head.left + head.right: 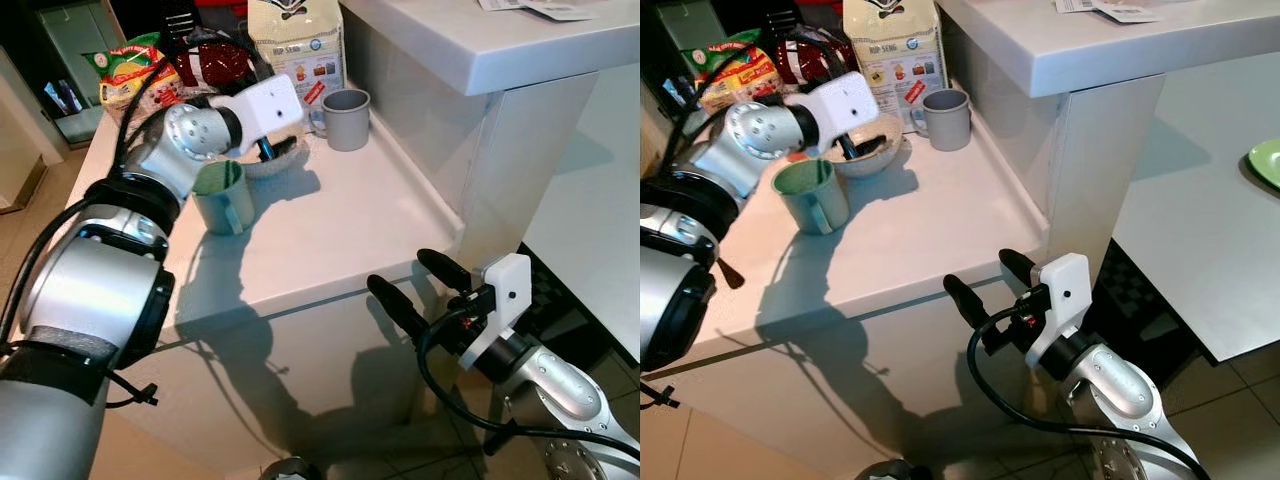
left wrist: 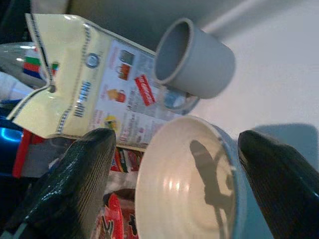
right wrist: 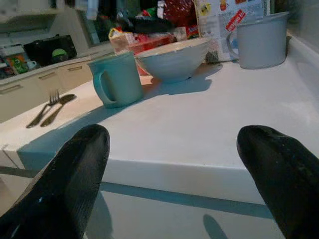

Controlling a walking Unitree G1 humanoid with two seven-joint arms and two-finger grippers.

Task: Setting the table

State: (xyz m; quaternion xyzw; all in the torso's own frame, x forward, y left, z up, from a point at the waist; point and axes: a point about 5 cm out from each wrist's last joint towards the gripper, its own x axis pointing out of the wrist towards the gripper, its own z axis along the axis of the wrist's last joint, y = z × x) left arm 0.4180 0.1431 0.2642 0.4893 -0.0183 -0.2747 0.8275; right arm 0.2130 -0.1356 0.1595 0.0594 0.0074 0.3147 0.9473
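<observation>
While my right end effector (image 1: pixel 980 280) hangs released off the near edge of the white counter (image 1: pixel 330 240), little of the table-setting looks done. At ten o'clock the pale green ceramic mug (image 1: pixel 222 195) stands untouched. Just past it, at eleven, my left end effector (image 1: pixel 270 150) is spread, fingers straddling the shallow white ceramic bowl (image 2: pixel 184 184), not clenched. At twelve sits the grey cylindrical mug (image 1: pixel 346 118). Both mugs and the bowl remain to carry.

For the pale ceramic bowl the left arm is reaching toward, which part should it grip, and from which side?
Probably the rim, from above. The pale ceramic bowl sits upright and open on the white counter, its sloped wall offering little to pinch. The left gripper already hangs over it, jaws wide. One finger inside and one outside suits that thin lip; the green mug crowds one side.
</observation>
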